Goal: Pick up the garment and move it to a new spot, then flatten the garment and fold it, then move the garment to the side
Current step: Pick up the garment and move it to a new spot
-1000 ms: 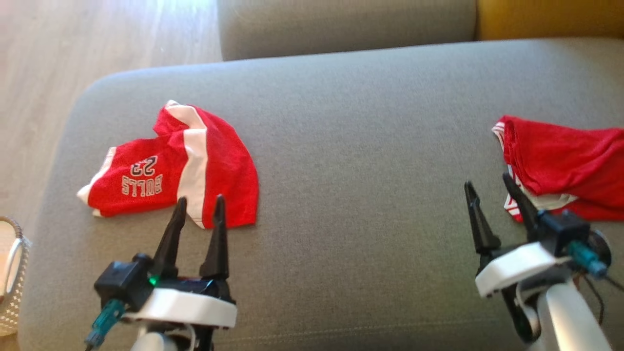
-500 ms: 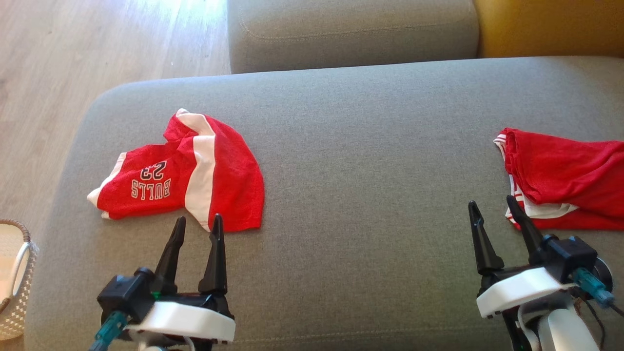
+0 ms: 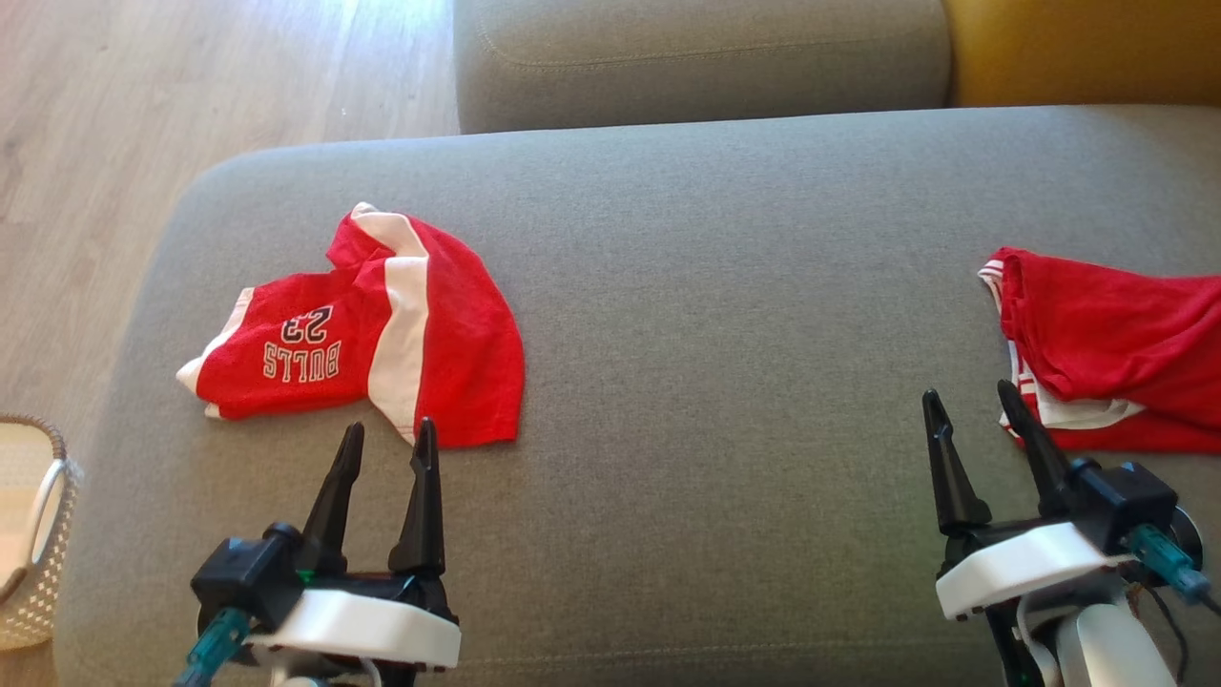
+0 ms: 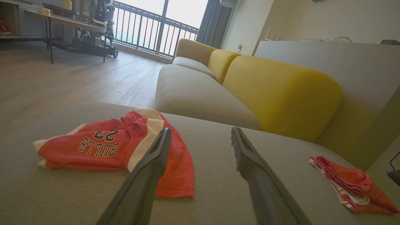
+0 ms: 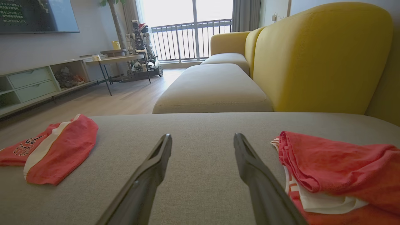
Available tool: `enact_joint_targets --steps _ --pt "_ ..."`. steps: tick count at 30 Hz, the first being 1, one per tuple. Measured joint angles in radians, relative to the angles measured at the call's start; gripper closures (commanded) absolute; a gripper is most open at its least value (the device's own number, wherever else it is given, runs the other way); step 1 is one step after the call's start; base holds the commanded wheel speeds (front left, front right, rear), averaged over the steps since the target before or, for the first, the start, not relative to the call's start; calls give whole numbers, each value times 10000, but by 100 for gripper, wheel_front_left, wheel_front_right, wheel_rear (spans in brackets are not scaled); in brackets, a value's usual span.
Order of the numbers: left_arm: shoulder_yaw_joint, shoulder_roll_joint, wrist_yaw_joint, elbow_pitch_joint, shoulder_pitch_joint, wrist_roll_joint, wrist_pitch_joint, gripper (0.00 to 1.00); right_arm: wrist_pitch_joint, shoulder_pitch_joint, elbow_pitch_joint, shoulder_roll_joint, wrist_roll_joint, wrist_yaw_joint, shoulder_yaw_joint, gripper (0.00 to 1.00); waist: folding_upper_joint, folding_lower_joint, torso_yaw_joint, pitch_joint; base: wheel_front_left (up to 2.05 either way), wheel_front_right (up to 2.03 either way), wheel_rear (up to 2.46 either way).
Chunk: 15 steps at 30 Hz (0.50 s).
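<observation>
A broad grey sofa seat [image 3: 715, 286] spans the head view, with wooden floor [image 3: 143, 95] to its left and a yellow backrest [image 3: 1078, 48] at the far right corner. A red garment printed BULLS 23 [image 3: 382, 334] lies rumpled on the seat's left part, its white stripe uppermost. A second red garment [image 3: 1116, 334] with white trim lies bunched at the right edge, well apart from the first. The left gripper [image 3: 388, 434] hovers just short of the printed garment's near hem, fingers spread wide and empty. The right gripper [image 3: 965, 393] sits beside the second garment, fingers equally wide, gripping nothing. A woven basket [image 3: 38, 582] stands on the floor at lower left.
</observation>
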Motion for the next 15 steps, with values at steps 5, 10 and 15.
enact_joint_targets --steps 5,10,15 --pt "0 0 -4 -10 -18 88 2 0 -61 7 -2 -2 199 0 153 0 0 0 292 -8 0 0 0" --pt "-21 2 -4 -38 -27 102 2 0 -63 100 -6 8 328 -2 405 0 0 0 906 -71 0 0 0" --pt "4 2 8 -249 -15 176 2 0 -71 250 36 13 424 -2 807 0 0 0 1707 -179 0 0 0"
